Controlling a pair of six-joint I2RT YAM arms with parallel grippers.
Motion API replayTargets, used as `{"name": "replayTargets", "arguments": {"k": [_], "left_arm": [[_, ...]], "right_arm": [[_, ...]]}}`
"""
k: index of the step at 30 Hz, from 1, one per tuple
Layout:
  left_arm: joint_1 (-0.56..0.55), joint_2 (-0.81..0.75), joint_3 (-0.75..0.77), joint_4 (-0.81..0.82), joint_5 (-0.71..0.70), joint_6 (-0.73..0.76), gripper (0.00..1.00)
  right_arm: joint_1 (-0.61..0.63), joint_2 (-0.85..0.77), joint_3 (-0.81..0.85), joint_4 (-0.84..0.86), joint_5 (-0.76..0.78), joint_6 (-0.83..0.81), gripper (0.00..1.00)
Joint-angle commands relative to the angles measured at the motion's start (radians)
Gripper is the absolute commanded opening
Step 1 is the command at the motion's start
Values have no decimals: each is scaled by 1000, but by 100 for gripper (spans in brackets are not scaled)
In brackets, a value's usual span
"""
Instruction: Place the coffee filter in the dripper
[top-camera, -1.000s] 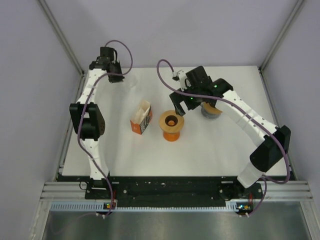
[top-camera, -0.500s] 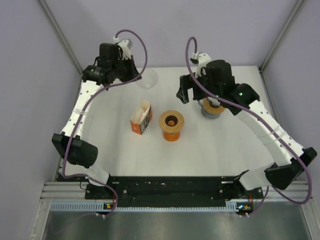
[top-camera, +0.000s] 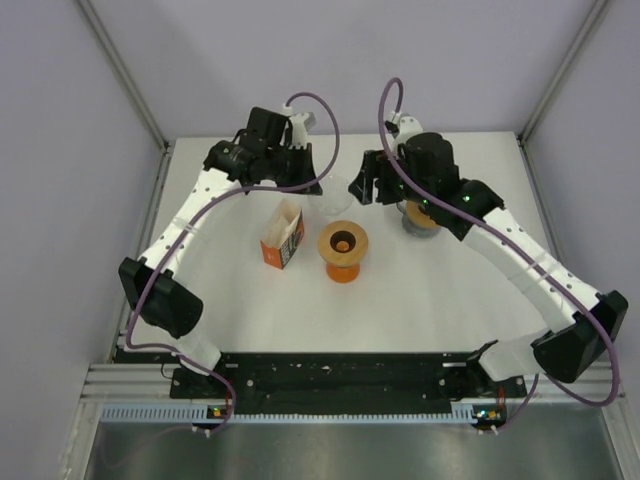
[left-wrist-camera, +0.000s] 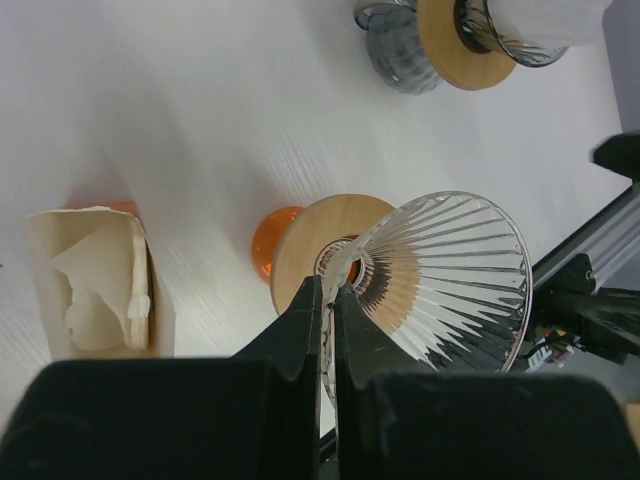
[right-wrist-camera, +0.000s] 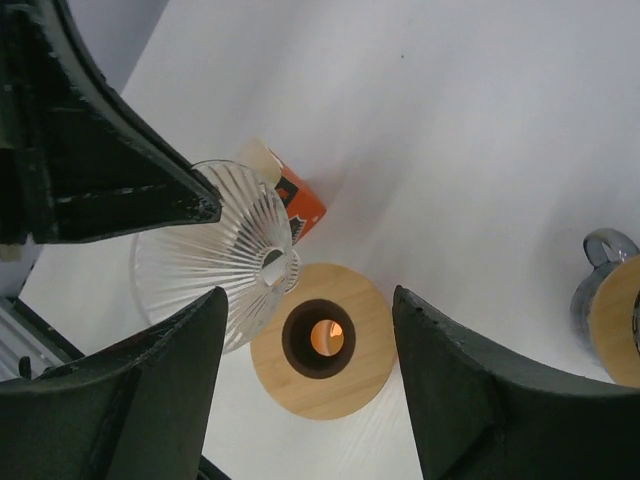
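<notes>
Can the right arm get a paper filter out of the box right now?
Probably not easily. The left gripper holds the glass dripper right between the open right gripper and the box, so they block the straight way.

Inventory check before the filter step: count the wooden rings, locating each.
2. One wooden ring tops the orange stand at centre; the other ring sits on the grey glass vessel to its right.

Nothing legible anywhere, whether word, brand or number. Only candidate is a dark printed patch on the side of the orange filter box (top-camera: 280, 246), too small and blurred to read, and no sharper from either wrist view.
</notes>
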Motion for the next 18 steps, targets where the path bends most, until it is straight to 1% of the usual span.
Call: {"name": "replayTargets", "arguments": {"k": [1,4,5,7,9,12,14,15,17,18], "left_arm": [[-26,5,-6,34,53,-32,0],[-37,14,-20,44,64,-39,0],[-39,19,-20,43,74,-42,0],[-42,25,-22,45,85,-47,0],[-45,23,-26,46,85,-49,0],[-46,19,-41,52,94,-56,0],[-48,13,-57,57,111,-65,0],[-49,13,-63,58,117,-70,0],[-57,8,-77,63,131,-73,0],[-60,9,-81,63,131,-75,0]], "right_arm": [[2,35,-13,38,0,25,65],[3,56,-10,39,-31,24,57],[2,66,-11,36,-37,22,50],[2,76,-13,26,-46,21,38],[2,86,-19,15,-51,20,30],[2,99,-20,-4,-70,19,24],[2,112,-22,-22,-80,16,23],[2,116,-22,-31,-87,14,24],[2,125,-23,-47,-101,10,32],[2,130,-22,-53,-112,8,33]]}}
